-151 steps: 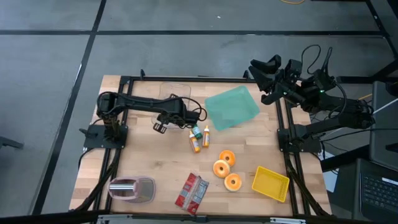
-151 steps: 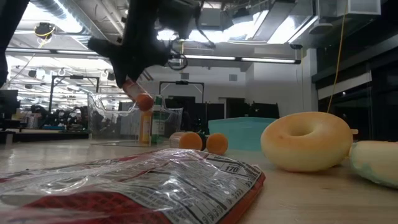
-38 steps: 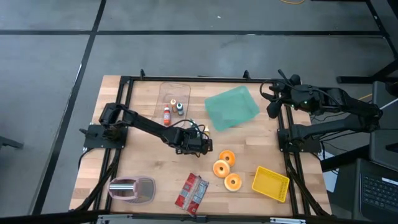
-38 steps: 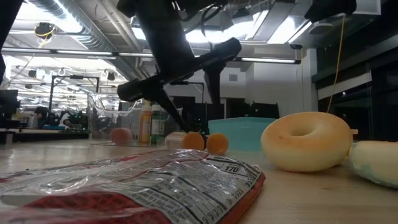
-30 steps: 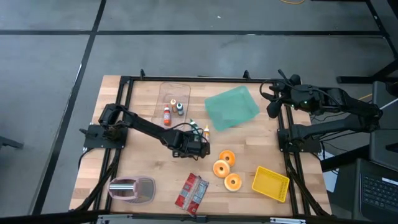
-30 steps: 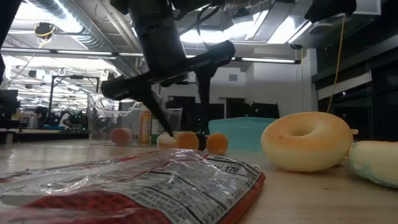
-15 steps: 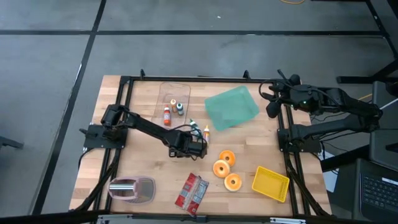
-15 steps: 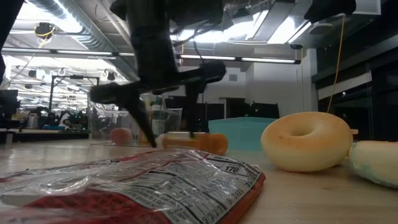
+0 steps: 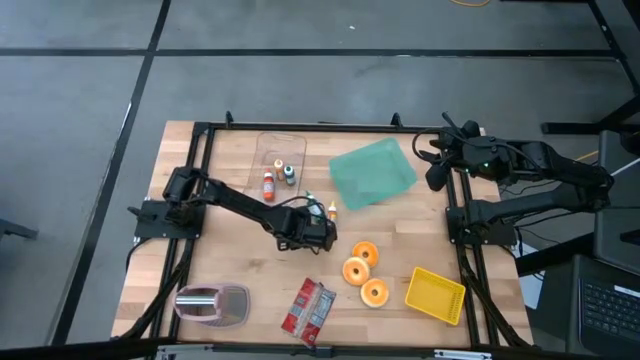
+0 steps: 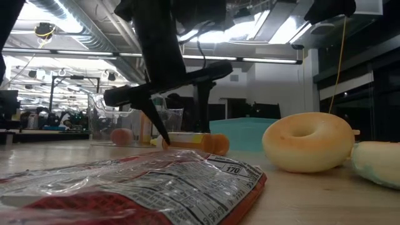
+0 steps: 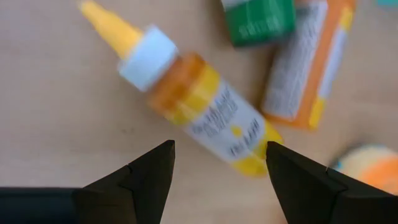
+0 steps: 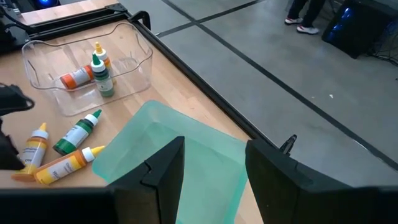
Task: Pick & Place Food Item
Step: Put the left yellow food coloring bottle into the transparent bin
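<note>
1. Yellow plastic fills your left wrist view: the yellow sauce bottle (image 11: 202,115) lies on its side on the wooden table (image 9: 230,240), just ahead of the left gripper (image 11: 217,165), whose fingers stand wide apart with nothing between them.

2. Seen from above, that gripper (image 9: 318,233) sits near the table's middle, and the bottle is mostly hidden under it, at about 10 o'clock from the nearest doughnut (image 9: 365,253).

3. In the wrist view, the bottle's long axis runs on a diagonal, the pointed cap towards 10 o'clock and the base towards 4 o'clock, so it lies skewed to the line between your fingers.

4. Risk, as I judge it: close now and the fingers may catch the round body off-square, letting it roll or squirt out sideways.

5. Second risk: the orange bottle (image 11: 308,68) and green bottle (image 11: 260,18) lie just beside it at about 1 o'clock. A fingertip coming down there could nudge or trap one of them along with your target.

6. Farther off, at 11 o'clock from the gripper in the high view, the clear container (image 9: 281,165) already holds three bottles and looks like the likely drop point.

7. Farthest, the right gripper (image 9: 437,172) waits above the table's back right corner, fingers parted and holding nothing.
</note>
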Controlling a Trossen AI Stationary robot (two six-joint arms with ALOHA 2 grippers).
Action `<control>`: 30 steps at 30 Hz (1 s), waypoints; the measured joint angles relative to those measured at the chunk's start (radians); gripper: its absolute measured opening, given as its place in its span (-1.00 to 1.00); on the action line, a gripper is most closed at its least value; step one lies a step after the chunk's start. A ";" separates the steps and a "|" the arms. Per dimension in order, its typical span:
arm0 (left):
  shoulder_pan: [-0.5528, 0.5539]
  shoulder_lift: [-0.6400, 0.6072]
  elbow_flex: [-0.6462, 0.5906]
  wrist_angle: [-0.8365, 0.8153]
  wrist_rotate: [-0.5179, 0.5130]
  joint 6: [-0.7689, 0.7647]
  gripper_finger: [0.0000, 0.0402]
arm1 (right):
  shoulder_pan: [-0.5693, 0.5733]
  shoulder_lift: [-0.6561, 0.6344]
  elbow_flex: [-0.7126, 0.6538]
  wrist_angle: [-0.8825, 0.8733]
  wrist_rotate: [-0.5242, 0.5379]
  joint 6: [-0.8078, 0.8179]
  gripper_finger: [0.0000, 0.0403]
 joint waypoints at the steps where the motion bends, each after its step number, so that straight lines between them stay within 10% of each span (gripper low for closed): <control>1: 0.006 0.000 0.000 -0.008 -0.004 -0.004 0.23 | 0.000 0.000 0.000 0.000 0.000 0.000 -0.16; 20: 0.088 0.095 0.004 0.144 0.112 0.082 0.20 | 0.000 0.000 0.000 -0.002 -0.008 0.000 -0.16; 30: 0.083 0.098 0.001 0.189 0.141 0.181 -0.41 | 0.000 0.002 0.000 0.000 -0.003 0.000 -0.16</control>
